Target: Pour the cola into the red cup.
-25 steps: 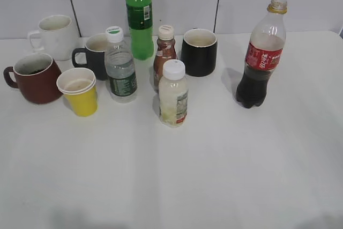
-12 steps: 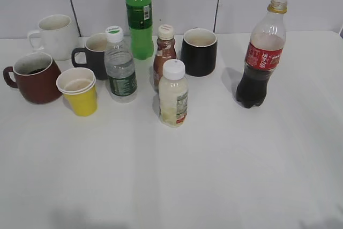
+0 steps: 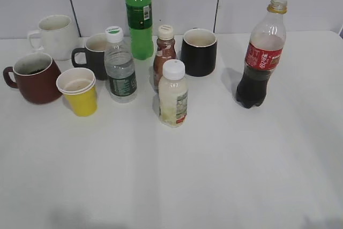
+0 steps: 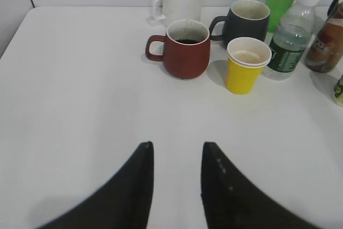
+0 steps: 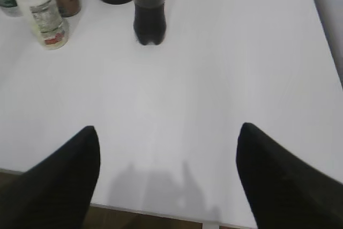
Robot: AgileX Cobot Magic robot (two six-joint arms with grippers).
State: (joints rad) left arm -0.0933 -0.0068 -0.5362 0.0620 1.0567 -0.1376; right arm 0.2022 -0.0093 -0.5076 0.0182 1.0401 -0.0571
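Observation:
The cola bottle (image 3: pixel 260 57) stands upright and uncapped at the right of the table, with dark liquid in its lower part; its lower half also shows in the right wrist view (image 5: pixel 149 4). The red cup (image 3: pixel 36 78) stands at the far left with dark liquid inside; it also shows in the left wrist view (image 4: pixel 186 49). My left gripper (image 4: pixel 177 148) is open and empty above bare table, well short of the red cup. My right gripper (image 5: pixel 169 132) is wide open and empty near the table's front edge, well short of the cola. Neither gripper shows in the exterior view.
A yellow paper cup (image 3: pixel 79 90), a white mug (image 3: pixel 56 36), two black mugs (image 3: pixel 96 53) (image 3: pixel 199 52), a water bottle (image 3: pixel 119 65), a green bottle (image 3: pixel 139 17), a small brown bottle (image 3: pixel 164 52) and a pale drink bottle (image 3: pixel 173 94) crowd the back left and middle.

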